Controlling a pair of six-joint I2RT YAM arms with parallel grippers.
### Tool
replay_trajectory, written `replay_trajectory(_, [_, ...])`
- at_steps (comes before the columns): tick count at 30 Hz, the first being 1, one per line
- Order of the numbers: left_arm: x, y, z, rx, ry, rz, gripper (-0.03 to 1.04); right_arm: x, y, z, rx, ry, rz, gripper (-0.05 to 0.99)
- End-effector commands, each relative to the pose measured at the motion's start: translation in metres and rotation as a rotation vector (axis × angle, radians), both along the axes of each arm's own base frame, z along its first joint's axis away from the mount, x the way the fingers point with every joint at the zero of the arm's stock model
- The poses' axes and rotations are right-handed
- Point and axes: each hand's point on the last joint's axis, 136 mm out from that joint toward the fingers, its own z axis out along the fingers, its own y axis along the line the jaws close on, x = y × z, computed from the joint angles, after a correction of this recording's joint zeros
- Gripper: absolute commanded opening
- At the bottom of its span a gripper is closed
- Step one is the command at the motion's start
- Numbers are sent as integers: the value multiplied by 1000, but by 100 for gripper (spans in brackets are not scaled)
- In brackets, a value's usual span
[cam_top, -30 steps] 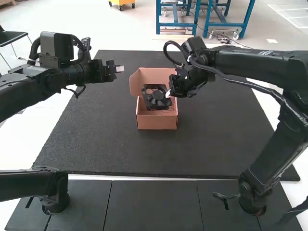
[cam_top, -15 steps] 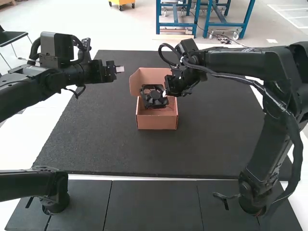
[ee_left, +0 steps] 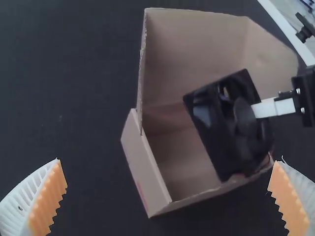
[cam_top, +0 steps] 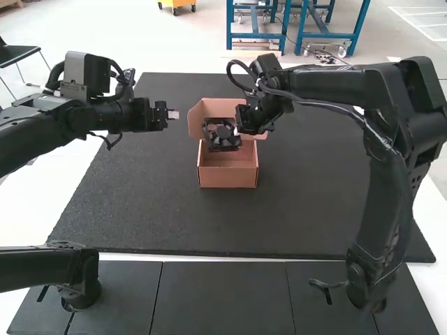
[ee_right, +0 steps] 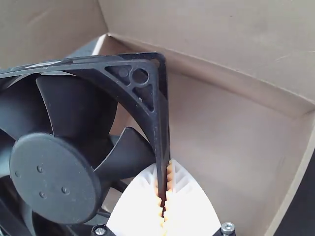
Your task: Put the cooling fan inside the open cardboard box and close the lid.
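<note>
- A black, rubbery, square mat [cam_top: 140, 202] covers most of the white table [cam_top: 28, 202], and its grainy surface lies flat.
- Dark base plates [cam_top: 223, 296] line the table's near edge, where the two arms are mounted.
- A small brown open cardboard box [cam_top: 228, 171] stands upright near the middle of the mat. Its lid flap [cam_top: 209, 112] is raised at the far side, and the inside is plain cardboard.
- The square black plastic cooling fan [cam_top: 222, 134] hangs tilted over the box's open mouth. Its lower edge sits about at the rim, in front of the raised flap. It does not touch the box floor.
- The right tool [cam_top: 242, 128] is clenched on one thin edge of the fan's frame, its white ribbed fingers [ee_right: 187, 196] pinched together around it.
- The left tool [cam_top: 167, 114] hovers over the mat to the left of the box, apart from it. It is released, with its orange-padded fingers [ee_left: 47, 194] spread wide and grasping nothing.
</note>
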Motion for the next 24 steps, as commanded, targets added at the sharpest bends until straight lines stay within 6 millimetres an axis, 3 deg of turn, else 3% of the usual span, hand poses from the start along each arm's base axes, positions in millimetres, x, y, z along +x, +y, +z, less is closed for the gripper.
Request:
replay_trajectory(1, [-4,1,4,26,-26,-20,97,17,-3,17,10,-47,-25,-2])
replay_trajectory(14, [-17,-2,-5,62,6,-76,97,28,-16,-7,-88,-33,-53,-2])
replay_trajectory(24, [-19,-2,-5,70,6,-90,97,30,-14,-20,-114,-3,-46,-2])
